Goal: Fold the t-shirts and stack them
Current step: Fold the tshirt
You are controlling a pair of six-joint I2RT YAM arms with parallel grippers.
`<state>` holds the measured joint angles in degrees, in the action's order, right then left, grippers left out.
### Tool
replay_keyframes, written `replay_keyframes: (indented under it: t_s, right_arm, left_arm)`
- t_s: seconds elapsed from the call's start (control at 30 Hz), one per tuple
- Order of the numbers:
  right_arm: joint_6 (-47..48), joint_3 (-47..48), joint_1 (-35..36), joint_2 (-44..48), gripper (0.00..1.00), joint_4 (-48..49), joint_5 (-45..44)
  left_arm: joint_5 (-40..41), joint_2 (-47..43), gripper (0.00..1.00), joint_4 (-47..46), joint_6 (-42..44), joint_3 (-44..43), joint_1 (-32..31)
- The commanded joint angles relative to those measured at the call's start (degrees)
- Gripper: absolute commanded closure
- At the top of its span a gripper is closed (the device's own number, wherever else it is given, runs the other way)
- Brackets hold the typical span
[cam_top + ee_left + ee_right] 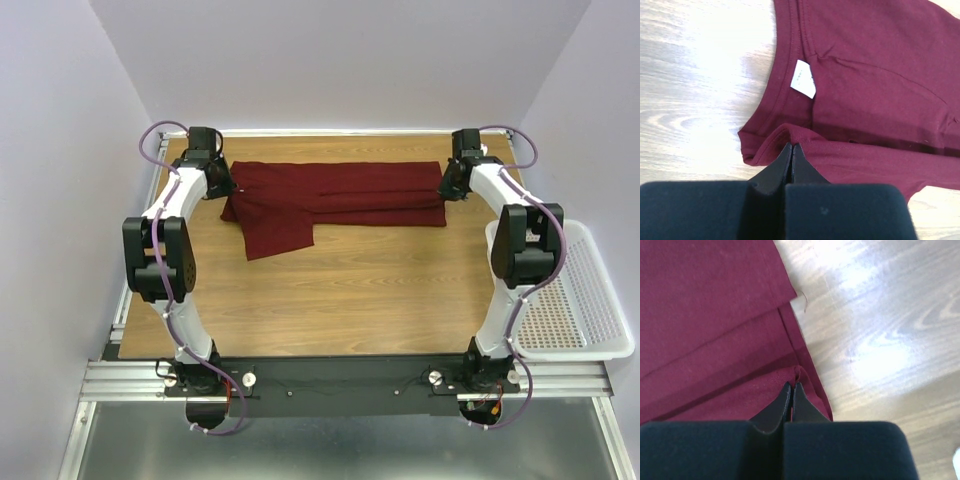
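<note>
Wood table (pixel 350 300), lilac walls on three sides. Nearest, along the bottom of the top view: metal rail (pixel 340 380) with both arm bases bolted on. Lower right: white mesh basket (pixel 565 310), well apart from the cloth.

Far strip of the table, upper middle of the top view: one maroon shirt (pixel 340 195), lying flat, already doubled lengthwise into a band. Long axis left-right across the frame, parallel to the far edge. Collar (pixel 785 60) end pointing left, hem (pixel 799 347) end pointing right; white label (pixel 804 85) inside the neckline settles which end is which. One flap (pixel 280 235), possibly a sleeve, sticking out of the band toward the bottom of the frame near its left end.

Left gripper (pixel 792 146), upper left of the top view: clenched, tips closed on a raised ridge of cloth beside the neckline. Looks like a pinch on the shirt. Right gripper (pixel 791 385), upper right: clenched too, tips on the hem-end edge, cloth puckered right at them. Same read.

Likely reason for a grip at each end: keeps the band taut and square, both ends movable together for the next fold. Loose flap not under control with this hold; worth watching.
</note>
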<state>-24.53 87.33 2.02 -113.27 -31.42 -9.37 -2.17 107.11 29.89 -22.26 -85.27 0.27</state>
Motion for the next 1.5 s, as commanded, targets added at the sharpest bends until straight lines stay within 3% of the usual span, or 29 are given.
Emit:
replay_keyframes:
  t_s: [0.0, 0.37, 0.4, 0.43, 0.5, 0.53, 0.57, 0.7, 0.77, 1.1, 1.33, 1.47]
  right_arm:
    - [0.6, 2.5, -0.7, -3.0, 0.99, -0.6, -2.0]
    - [0.0, 5.1, -0.7, -8.5, 0.93, -0.5, -0.8]
    - [-0.1, 5.2, -0.7, -8.5, 0.90, -0.5, -0.5]
    - [-0.1, 5.5, -0.7, -8.2, 0.79, -0.5, -0.3]
    - [0.0, 5.5, -0.7, -7.5, 0.64, -0.6, 0.0]
    - [0.1, 5.4, -0.7, -6.4, 0.55, -0.6, 0.0]
    - [0.3, 5.2, -0.7, -5.8, 0.52, -0.6, 0.1]
    - [0.5, 2.9, -0.6, -1.1, 0.46, -0.6, 1.3]
    - [0.3, 1.2, -0.6, 1.4, 0.45, -0.6, 1.8]
    - [0.1, -16.0, 1.1, 19.4, 0.36, 1.0, 7.9]
    - [0.5, -26.2, 1.8, 27.2, 0.33, 3.1, 12.3]
    - [0.2, -30.1, 1.8, 29.8, 0.33, 3.6, 13.5]
  left_arm:
    - [0.5, 2.4, 1.00, -0.8, 0.6, -1.0, 0.9]
    - [-0.6, 6.7, 0.96, -4.8, 0.5, -0.2, 0.9]
    - [-0.4, 6.5, 0.87, -5.0, 0.4, -0.1, 0.9]
    - [0.2, 6.0, 0.69, -5.3, 0.4, 0.2, 1.0]
    - [1.1, 5.0, 0.54, -5.4, 0.5, 0.4, 0.7]
    - [1.7, 3.6, 0.49, -5.4, 0.3, 0.6, 0.7]
    - [3.6, 2.8, 0.43, -5.5, 0.4, 0.9, 0.7]
    - [6.9, -3.0, 0.37, -5.5, 0.3, 3.5, -0.2]
    - [7.9, -7.2, 0.29, -5.5, 0.1, 6.8, -2.4]
    - [9.5, -17.6, 0.31, -4.6, -4.5, 25.1, -16.8]
    - [9.8, -13.2, 0.36, -6.6, -5.3, 28.6, -21.5]
    - [11.9, -9.5, 0.45, -7.0, -5.2, 27.8, -22.2]
